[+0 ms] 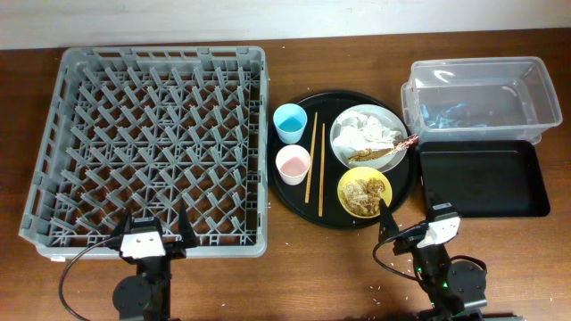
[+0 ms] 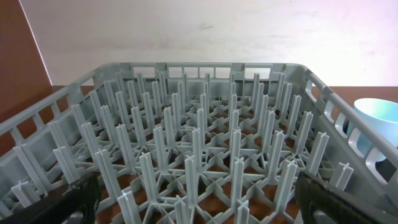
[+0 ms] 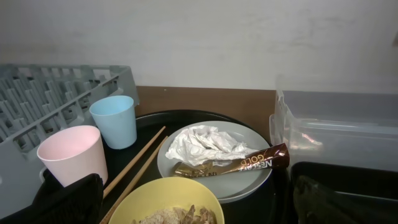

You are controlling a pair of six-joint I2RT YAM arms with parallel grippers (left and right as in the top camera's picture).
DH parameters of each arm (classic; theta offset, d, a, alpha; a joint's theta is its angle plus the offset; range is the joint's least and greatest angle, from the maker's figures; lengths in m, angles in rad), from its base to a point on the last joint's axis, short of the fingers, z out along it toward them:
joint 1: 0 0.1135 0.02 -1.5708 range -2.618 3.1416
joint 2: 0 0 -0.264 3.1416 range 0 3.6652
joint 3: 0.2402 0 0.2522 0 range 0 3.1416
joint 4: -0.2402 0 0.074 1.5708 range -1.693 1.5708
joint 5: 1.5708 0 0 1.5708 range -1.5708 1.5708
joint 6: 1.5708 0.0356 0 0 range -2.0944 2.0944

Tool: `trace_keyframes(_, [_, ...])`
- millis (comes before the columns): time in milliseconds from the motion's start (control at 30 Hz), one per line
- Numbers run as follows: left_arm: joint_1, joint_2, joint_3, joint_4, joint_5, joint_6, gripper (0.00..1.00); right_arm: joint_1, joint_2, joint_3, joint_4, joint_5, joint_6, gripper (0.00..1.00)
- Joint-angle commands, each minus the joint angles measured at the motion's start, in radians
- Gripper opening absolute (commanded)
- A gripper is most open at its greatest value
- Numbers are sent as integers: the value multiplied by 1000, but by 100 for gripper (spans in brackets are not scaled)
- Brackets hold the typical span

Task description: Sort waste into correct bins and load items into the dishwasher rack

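Left on the tabletop sits the dishwasher rack, with the left end effector spread at its near edge. The round black tray holds a blue cup, pink cup, chopsticks, plate with tissues, and a yellow bowl of what seem to be scraps. The right end effector is spread just nearer. The clear tub and shallow black tray lie far right.

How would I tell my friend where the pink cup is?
Find the big grey rack; a round black tray sits right of it. Two small cups stand at its left edge. The pink cup is nearest the robot; the blue cup is behind it.
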State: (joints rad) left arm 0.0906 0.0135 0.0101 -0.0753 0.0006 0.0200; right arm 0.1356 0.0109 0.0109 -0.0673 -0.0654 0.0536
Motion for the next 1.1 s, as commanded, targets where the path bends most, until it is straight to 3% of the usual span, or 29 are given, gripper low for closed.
trace_keyframes(0, [-3, -7, -1, -8, 4, 20, 100, 2, -7, 9, 2, -13, 6, 99])
trace_keyframes(200, [-3, -7, -1, -8, 4, 20, 100, 2, -7, 136, -48, -66, 6, 98])
trace_keyframes(467, [-3, -7, -1, -8, 3, 20, 100, 2, 103, 487, -274, -73, -24, 99])
trace_keyframes(567, [-3, -7, -1, -8, 3, 20, 100, 2, 232, 620, -329, -97, -24, 98])
trace_keyframes(733, [-3, -7, -1, -8, 3, 20, 100, 2, 570, 946, -559, -108, -24, 99])
trace_keyframes(900, [-3, -7, -1, -8, 3, 20, 100, 2, 1004, 1418, -905, -148, -24, 98])
trace_keyframes(1067, [-3, -7, -1, -8, 3, 20, 100, 2, 1244, 1511, -852, -158, -20, 98])
